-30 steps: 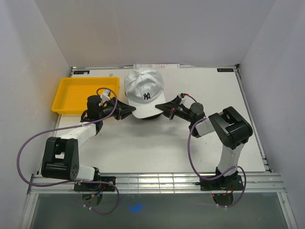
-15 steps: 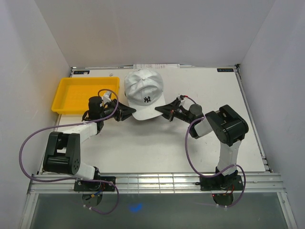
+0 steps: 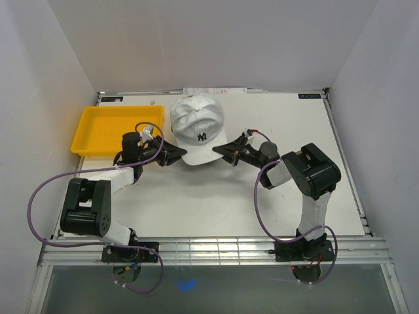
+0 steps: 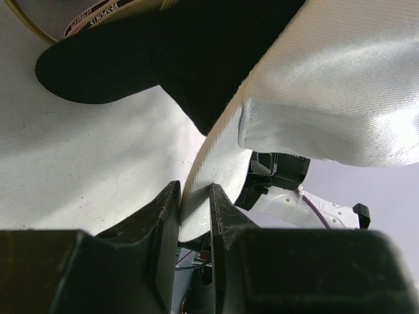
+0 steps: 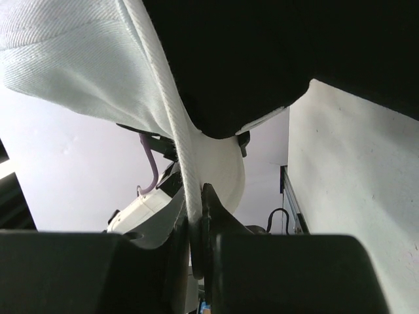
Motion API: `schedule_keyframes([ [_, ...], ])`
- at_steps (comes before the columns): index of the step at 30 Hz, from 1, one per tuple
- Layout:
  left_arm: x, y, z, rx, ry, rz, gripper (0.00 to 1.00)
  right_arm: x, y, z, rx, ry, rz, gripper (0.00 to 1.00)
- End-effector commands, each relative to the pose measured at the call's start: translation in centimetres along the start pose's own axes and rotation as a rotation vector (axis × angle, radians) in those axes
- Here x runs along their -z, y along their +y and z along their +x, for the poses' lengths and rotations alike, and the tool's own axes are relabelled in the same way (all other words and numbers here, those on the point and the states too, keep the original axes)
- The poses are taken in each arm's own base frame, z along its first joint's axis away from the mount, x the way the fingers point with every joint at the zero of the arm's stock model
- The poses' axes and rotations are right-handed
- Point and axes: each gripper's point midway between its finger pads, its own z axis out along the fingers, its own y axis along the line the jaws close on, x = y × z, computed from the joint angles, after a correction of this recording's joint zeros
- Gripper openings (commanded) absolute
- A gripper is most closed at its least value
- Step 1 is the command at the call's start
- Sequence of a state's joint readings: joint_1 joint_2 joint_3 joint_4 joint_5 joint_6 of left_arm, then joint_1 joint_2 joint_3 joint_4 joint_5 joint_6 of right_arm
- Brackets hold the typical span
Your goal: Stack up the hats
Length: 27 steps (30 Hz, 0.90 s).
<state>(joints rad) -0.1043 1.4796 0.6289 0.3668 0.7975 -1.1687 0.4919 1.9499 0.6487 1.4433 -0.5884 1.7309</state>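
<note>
Top external: left claw (image 3: 177, 156) pinches the left brim edge of white fabric baseball cap (image 3: 198, 122); right claw (image 3: 220, 154) clamps the right edge.

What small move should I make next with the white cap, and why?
Probably ease both arms down together. The left gripper and right gripper each pinch the brim of the white cap from opposite sides, holding it off the table. The wrist views show a black cap directly beneath it. Lowering evenly should seat it before you release.
</note>
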Motion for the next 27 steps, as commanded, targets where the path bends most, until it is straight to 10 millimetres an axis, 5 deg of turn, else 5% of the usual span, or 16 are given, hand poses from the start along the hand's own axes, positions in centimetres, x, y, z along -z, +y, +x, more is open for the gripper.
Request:
schedule_keyframes([
  [1, 0.7, 1.9, -4.3, 0.006, -0.182, -0.090, 0.00, 0.6, 0.2, 2.2, 0.050, 0.129, 0.029, 0.08],
  [9, 1.4, -2.3, -4.6, -0.041, -0.164, -0.021, 0.00, -0.5, 6.2, 2.5, 0.184, 0.143, -0.002, 0.08],
  [18, 2.8, -7.9, -5.3, -0.101, -0.179, 0.044, 0.00, -1.0, 9.4, 2.7, 0.239, 0.151, -0.012, 0.08],
  [27, 3.3, -10.7, -6.3, -0.120, -0.198, 0.066, 0.00, -2.2, 12.3, 2.3, 0.275, 0.160, -0.022, 0.08],
])
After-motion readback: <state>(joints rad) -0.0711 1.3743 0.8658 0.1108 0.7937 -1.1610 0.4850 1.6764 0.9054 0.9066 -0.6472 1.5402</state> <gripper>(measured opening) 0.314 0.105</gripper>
